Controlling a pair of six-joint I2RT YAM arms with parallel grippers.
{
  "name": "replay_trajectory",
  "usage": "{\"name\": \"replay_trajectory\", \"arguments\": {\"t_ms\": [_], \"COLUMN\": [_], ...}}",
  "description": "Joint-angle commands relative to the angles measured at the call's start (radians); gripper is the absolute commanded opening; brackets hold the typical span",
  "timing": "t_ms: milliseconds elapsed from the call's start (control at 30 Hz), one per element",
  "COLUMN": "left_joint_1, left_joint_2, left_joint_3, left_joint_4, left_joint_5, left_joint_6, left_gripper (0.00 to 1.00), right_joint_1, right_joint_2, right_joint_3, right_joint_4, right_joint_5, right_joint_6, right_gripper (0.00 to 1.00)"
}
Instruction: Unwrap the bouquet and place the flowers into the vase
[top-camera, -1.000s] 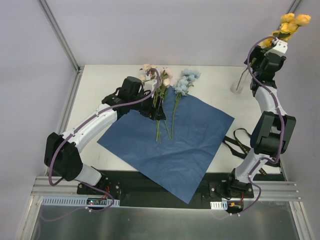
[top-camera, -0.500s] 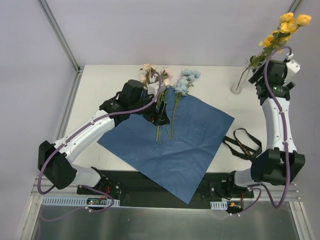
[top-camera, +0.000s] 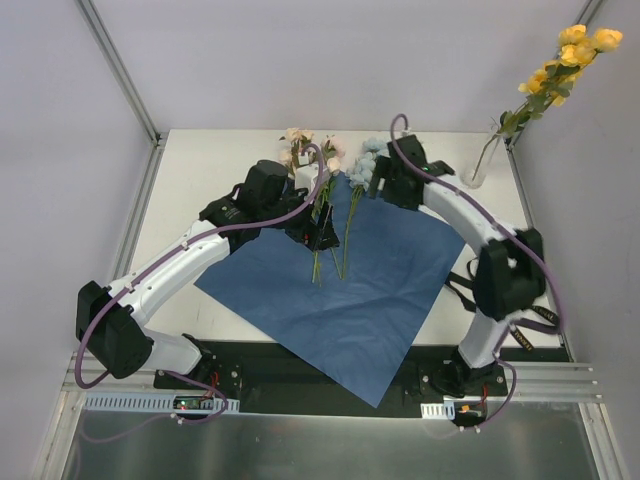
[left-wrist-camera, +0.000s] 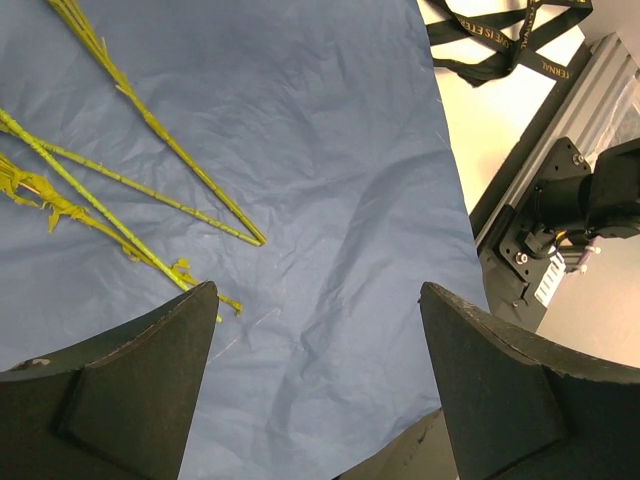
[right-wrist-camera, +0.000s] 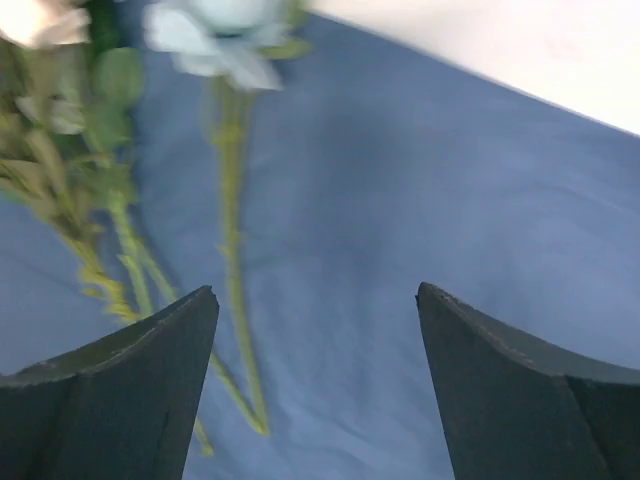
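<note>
The wrapping is off. The blue paper sheet lies spread flat across the white desk, and the black ribbon lies loose just off the paper's right edge. So the unwrapping half looks done.

One spray is home, too. The yellow flowers stand in the small clear glass vase at the far right corner of the desk, with the blooms leaning up and out to the right.

That leaves the rest. The pink and cream flowers and the pale-blue flowers lie side by side at the far edge of the paper. Their heads are over the desk, and the thin green stems run back onto the blue sheet.

Both arms reach in there. The left hand hangs over the pink and cream stems, fingers spread wide with nothing between them. Its own camera shows only paper in the gap, with the stems off to one side. The right hand is up by the pale-blue blooms, just as wide apart and empty, with the pale-blue stem inside the left edge of its gap in a blurred view.

By this reckoning one group of three is placed. Two remain to be picked up and carried across to the vase, whose narrow neck already holds a stem and will want care.
</note>
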Motion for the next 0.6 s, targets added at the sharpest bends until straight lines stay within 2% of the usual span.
{"name": "replay_trajectory", "arguments": {"t_ms": [0, 133, 267, 400, 433, 467, 567], "left_joint_1": [-0.002, -0.002, -0.002, -0.002, 0.000, -0.002, -0.002], "left_joint_2": [-0.017, -0.025, -0.006, 0.010, 0.013, 0.015, 0.021], "left_joint_3": [-0.006, -0.011, -0.009, -0.006, -0.006, -0.006, -0.006], "left_joint_4": [0.005, 0.001, -0.004, -0.004, -0.002, -0.004, -0.002], "left_joint_5": [-0.024, -0.047, -0.044, -0.018, -0.015, -0.013, -0.012], "left_joint_6": [0.021, 0.030, 0.033, 0.030, 0.027, 0.027, 0.027], "left_gripper": [0.82, 0.82, 0.82, 0.81, 0.82, 0.81, 0.81], "right_joint_1": [0.027, 0.031, 0.039, 0.053, 0.053, 0.051, 0.051], "right_joint_2": [0.286, 0.456, 0.526, 0.566, 0.569, 0.567, 0.560], "right_joint_3": [0.255, 0.354, 0.391, 0.398, 0.397, 0.392, 0.371], "right_joint_4": [0.010, 0.029, 0.050, 0.055, 0.056, 0.059, 0.079], "right_joint_5": [-0.365, -0.461, -0.497, -0.485, -0.482, -0.482, -0.472], "right_joint_6": [0.072, 0.127, 0.149, 0.141, 0.143, 0.144, 0.149], "right_gripper": [0.81, 0.60, 0.59, 0.50, 0.43, 0.40, 0.36]}}
